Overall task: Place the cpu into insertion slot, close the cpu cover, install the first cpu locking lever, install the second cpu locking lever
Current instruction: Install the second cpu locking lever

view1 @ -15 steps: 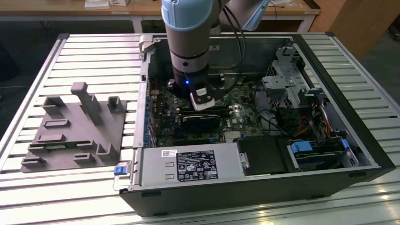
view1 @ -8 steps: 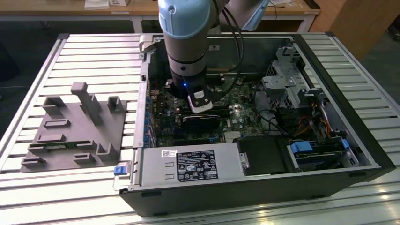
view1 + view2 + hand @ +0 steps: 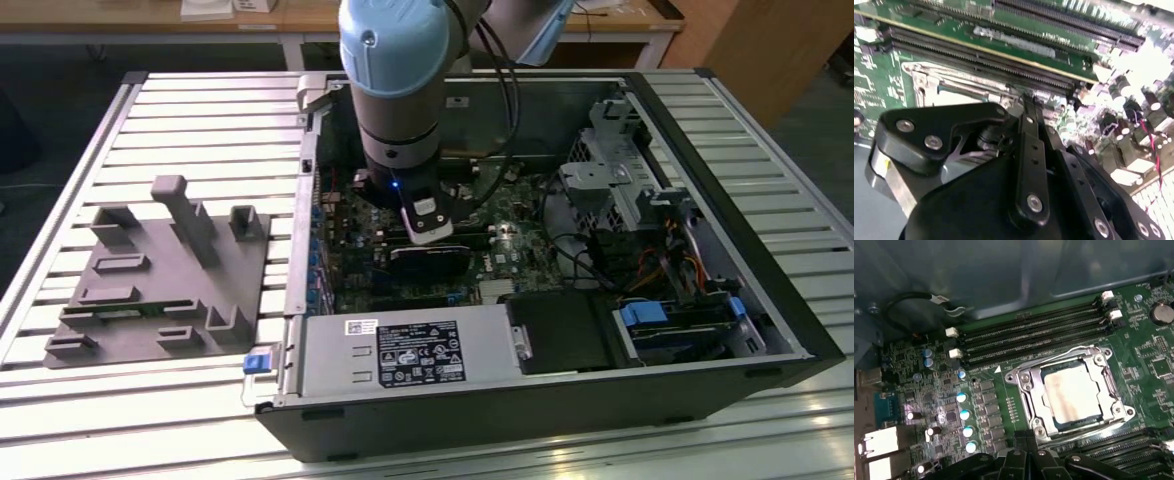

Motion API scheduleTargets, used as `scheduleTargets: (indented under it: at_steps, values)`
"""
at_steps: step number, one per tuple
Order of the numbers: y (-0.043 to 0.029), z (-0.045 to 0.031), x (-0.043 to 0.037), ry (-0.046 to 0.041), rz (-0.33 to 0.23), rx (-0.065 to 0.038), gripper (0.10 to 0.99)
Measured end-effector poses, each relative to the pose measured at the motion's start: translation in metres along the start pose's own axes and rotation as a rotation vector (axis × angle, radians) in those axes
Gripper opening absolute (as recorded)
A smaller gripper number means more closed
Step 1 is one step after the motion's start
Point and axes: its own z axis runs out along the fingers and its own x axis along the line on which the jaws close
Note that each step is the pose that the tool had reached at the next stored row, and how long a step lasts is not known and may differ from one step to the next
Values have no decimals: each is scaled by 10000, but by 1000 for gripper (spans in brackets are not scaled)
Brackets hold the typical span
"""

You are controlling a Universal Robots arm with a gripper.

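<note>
- The cpu (image 3: 1071, 392) lies flat in the slot (image 3: 1030, 412), its pale metal face up, in the first wrist view; it looks seated, so the first step appears done.
- The cover (image 3: 1106, 385) lies down around the chip as a silver frame, its cut-out leaving the face bare. It seems closed. Whether the thin levers along its edges are latched, I cannot tell.
- The hand (image 3: 1026, 456) hangs just above the board beside the socket; in the first wrist view its black links sit at the socket's near edge. In the second wrist view the hand (image 3: 1026, 107) has its fingers drawn together to a narrow tip that holds nothing and rests at the socket's silver rim, probably the pose for pushing a lever, not for gripping.
- The arm (image 3: 398, 90) reaches straight down into the open case (image 3: 694, 380), which lies on its side so the board faces up and the socket can be reached from above.
- Long black memory slots (image 3: 1034, 335) run beside the socket.
- The case rests on a slatted metal bench (image 3: 200, 110). A grey fixture plate (image 3: 154, 280) with upright pegs sits at the exterior view's left, well apart from the case.
- Behind are a wooden desk (image 3: 627, 20) and dark floor.
</note>
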Motion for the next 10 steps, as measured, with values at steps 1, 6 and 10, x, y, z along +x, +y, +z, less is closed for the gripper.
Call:
scheduleTargets:
  at_steps: [1,6,10]
  values:
    - [0,2,0,5,-2,-14,106]
    - [-7,22,0,19,-21,-39,106]
    - [-6,19,0,21,-27,-38,106]
